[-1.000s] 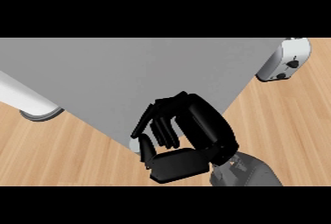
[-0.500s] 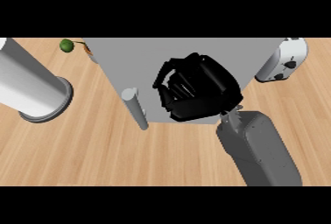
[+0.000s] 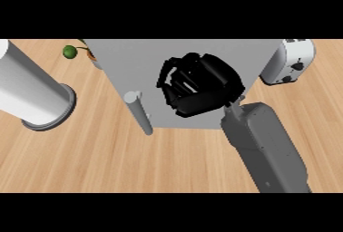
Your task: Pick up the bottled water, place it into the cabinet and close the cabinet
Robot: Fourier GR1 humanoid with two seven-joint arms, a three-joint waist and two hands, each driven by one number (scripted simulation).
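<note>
Head view: smooth grey boxy cabinet [image 3: 127, 68].

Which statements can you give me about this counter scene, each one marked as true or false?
1. The right hand is over the grey cabinet. True.
2. The toaster stands at the cabinet's left side in the view. False: it stands at the right side.
3. A water bottle stands on the wooden counter. False: no bottle shows anywhere in the view.
4. The cabinet's handle is a grey bar near its lower left corner in the view. True.
</note>
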